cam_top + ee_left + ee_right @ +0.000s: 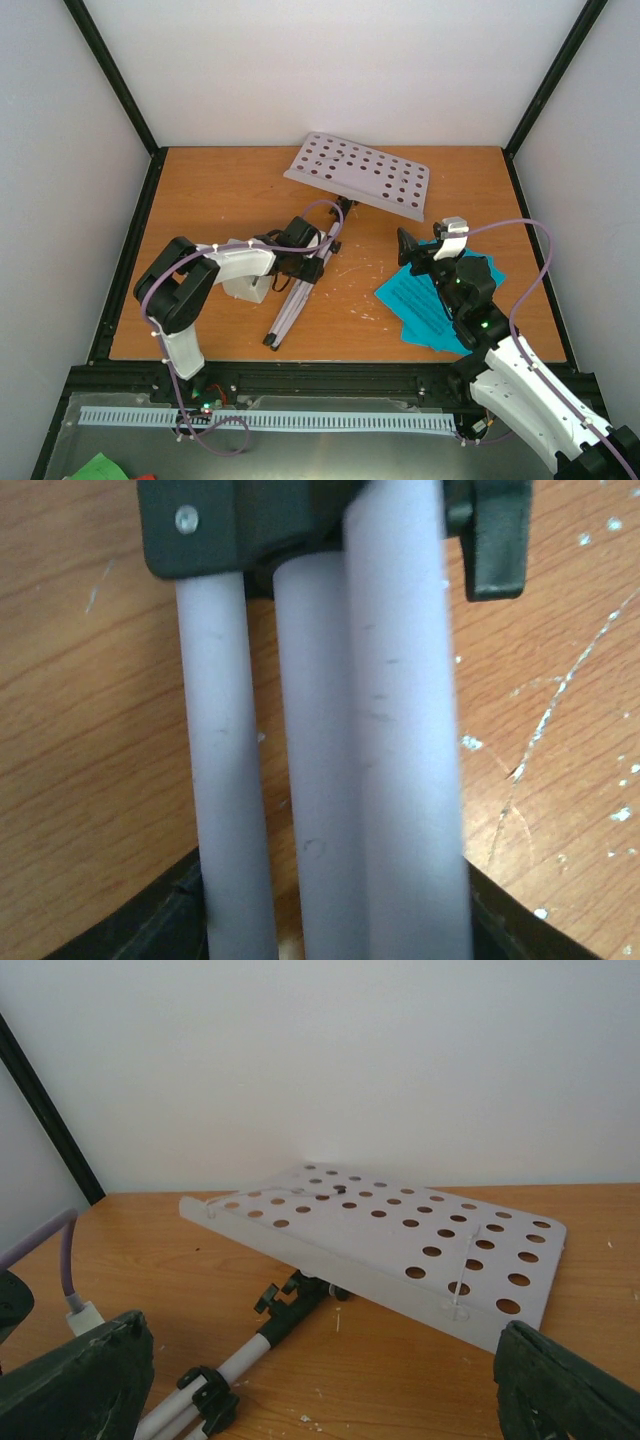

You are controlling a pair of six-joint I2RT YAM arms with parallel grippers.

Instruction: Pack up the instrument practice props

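The pale lilac music stand lies flat on the table, its perforated tray [360, 175] [400, 1230] at the back and its folded legs [292, 305] [400, 730] running toward the near edge. My left gripper [305, 262] [335, 920] straddles the bundled leg tubes just below the black collar [230, 530]. Its fingers [165, 920] press against the tubes on both sides. A white metronome [245, 288] sits partly hidden under the left arm. Cyan sheet-music pages [410, 295] lie fanned out under my right arm. My right gripper [425, 250] [325, 1400] hovers open above them, facing the tray, with nothing between its fingers [80, 1380].
White walls and black frame posts [120, 90] close in the wooden table [220, 190] on three sides. A black rail and a white slotted cable duct [270, 418] run along the near edge. Something green [100, 468] lies below it at the left.
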